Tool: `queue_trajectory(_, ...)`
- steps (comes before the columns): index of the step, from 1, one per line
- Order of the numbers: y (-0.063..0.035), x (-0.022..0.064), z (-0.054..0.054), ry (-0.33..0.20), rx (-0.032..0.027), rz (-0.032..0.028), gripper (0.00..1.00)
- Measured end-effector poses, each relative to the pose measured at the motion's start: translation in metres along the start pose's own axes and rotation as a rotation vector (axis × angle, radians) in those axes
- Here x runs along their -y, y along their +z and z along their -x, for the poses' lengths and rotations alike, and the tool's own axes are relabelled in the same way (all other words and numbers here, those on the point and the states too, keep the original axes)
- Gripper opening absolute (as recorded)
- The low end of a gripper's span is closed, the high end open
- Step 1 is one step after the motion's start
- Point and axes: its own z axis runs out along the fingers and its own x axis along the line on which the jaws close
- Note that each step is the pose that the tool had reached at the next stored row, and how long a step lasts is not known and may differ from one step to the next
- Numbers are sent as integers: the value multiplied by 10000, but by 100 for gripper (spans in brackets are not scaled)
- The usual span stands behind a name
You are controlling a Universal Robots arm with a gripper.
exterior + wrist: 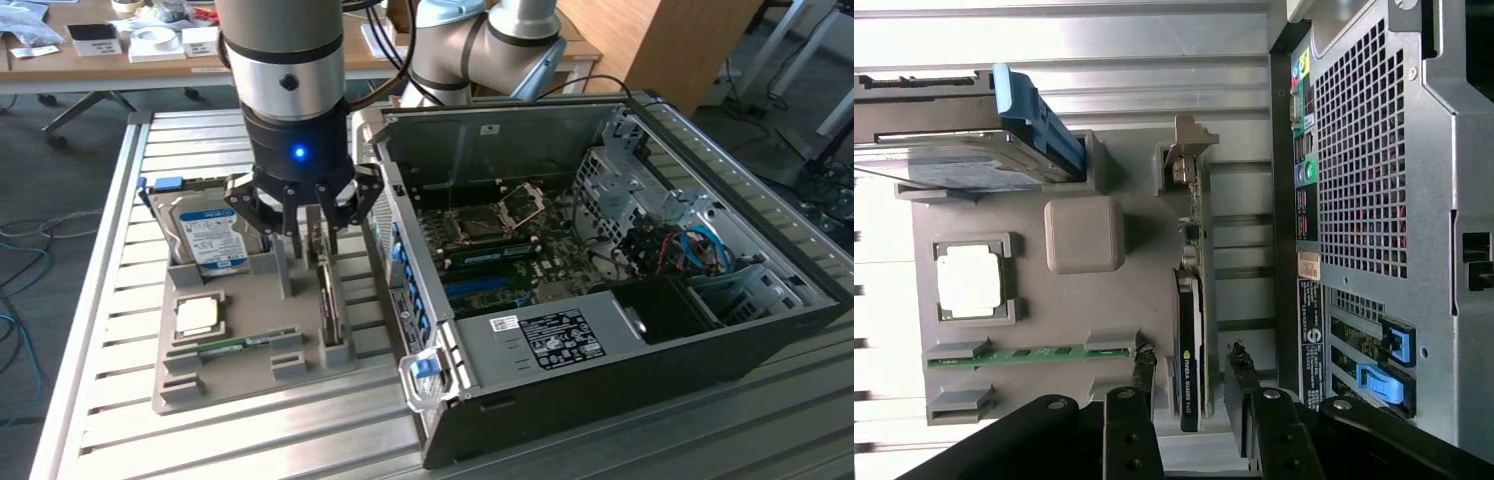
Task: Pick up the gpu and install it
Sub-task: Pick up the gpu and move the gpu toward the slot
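Observation:
The gpu point(330, 305) stands on edge in a slot of the grey holder tray point(234, 385), beside the open computer case. In the wrist view the gpu point(1191, 345) shows edge-on as a dark card, its silvery bracket point(1189, 160) at the far end. My gripper point(304, 262) hangs straight down over the tray and is open. Its fingers point(1144, 372) stand one on each side of the card, with a gap on both sides. The gripper point(1191, 368) holds nothing.
The tray also carries a hard drive point(211, 240) with a blue label, a processor chip point(198, 315) and a green memory stick point(247, 345). The open case point(601, 270) shows its motherboard point(507, 250). Its perforated rear panel point(1374, 200) with blue latches point(1379, 380) is close beside the card.

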Motion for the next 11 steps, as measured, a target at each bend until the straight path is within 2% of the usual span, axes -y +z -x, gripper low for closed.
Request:
queue_trajectory(4,2,0,0,-1,2,2,42)
queue_trajectory(11,90,4,-2,-1,1,2,42)
